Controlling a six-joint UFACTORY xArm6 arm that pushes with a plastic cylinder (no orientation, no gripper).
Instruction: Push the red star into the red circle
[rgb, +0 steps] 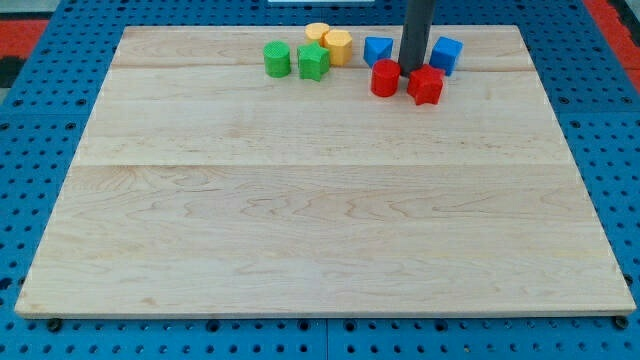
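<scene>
The red star (426, 85) lies near the view's top right of the wooden board, just right of the red circle (385, 78); a narrow gap shows between them. My tip (411, 71) stands at the top of that gap, touching or almost touching the star's upper left edge. The dark rod rises out of the view's top.
A blue block (377, 49) sits above the red circle and another blue block (446, 53) above right of the star. Two yellow blocks (330, 42) and a green circle (277, 59) with a green star (313, 62) lie to the left. The board's top edge (320, 28) is close.
</scene>
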